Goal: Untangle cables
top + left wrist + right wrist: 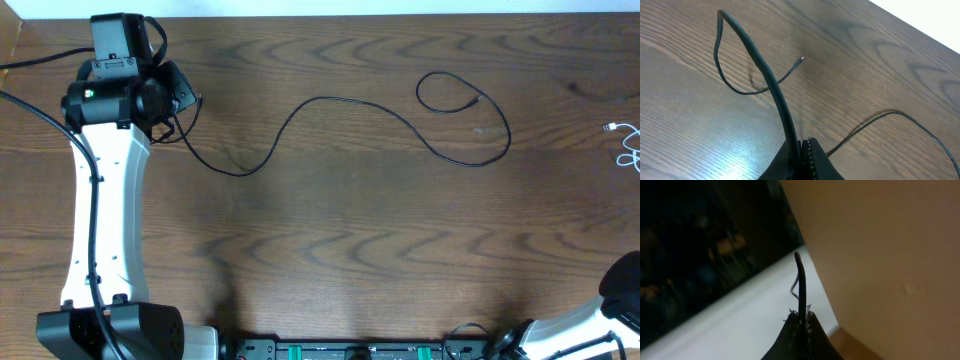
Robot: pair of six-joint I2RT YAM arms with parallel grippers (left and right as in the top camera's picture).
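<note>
Left gripper (801, 149), far left, pinches the black cable (345, 100) near one end; the rest snakes right into a far loop. Right gripper (802, 319) is closed on a thin dark strand (801, 280) that I cannot identify. White cable (628, 145) lies far right.

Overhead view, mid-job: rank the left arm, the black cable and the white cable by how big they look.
1. left arm: bulkiest, though it stands nearer the camera.
2. black cable: thin, yet it stretches further across the table than the arm.
3. white cable: smallest, partly cut off at the frame edge.
</note>
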